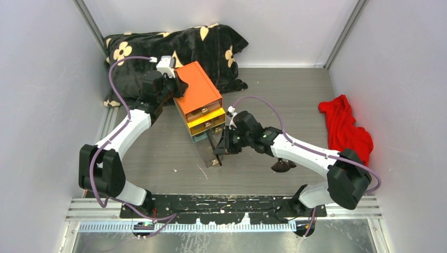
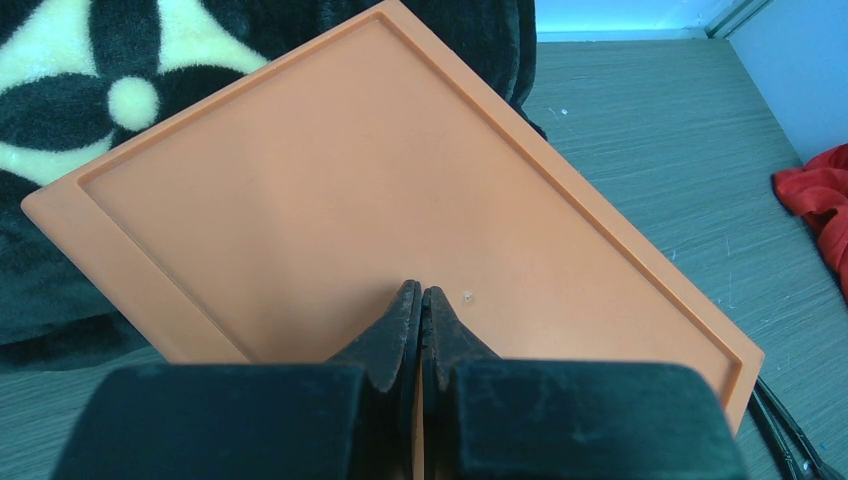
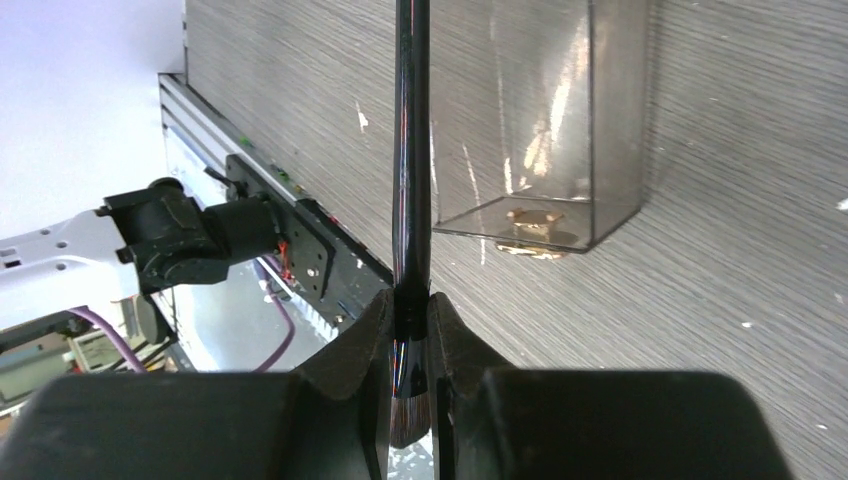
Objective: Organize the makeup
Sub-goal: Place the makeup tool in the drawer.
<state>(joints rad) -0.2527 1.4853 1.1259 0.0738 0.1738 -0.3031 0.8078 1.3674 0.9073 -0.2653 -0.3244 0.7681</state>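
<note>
My right gripper [image 1: 223, 146] is shut on a slim black brush [image 3: 411, 150]. The brush's handle points away from the wrist and its fluffy head [image 3: 405, 425] sits between the fingers. It hangs beside the pulled-out clear drawer [image 3: 560, 120] of the orange-topped box [image 1: 197, 92]. The drawer looks empty and has a gold knob [image 3: 530, 222]. My left gripper [image 2: 421, 295] is shut and empty, its tips resting on the box's orange top [image 2: 380, 190]. Thin black brush handles [image 2: 790, 430] lie on the table beside the box. A dark fluffy item [image 1: 283, 166] lies under my right arm. The pink palette and the tubes are out of view.
A black blanket with cream flowers [image 1: 174, 47] lies against the back wall behind the box. A red cloth [image 1: 345, 129] lies at the right wall. Grey walls close in the left, back and right sides. The arm bases' rail [image 1: 221, 205] runs along the near edge.
</note>
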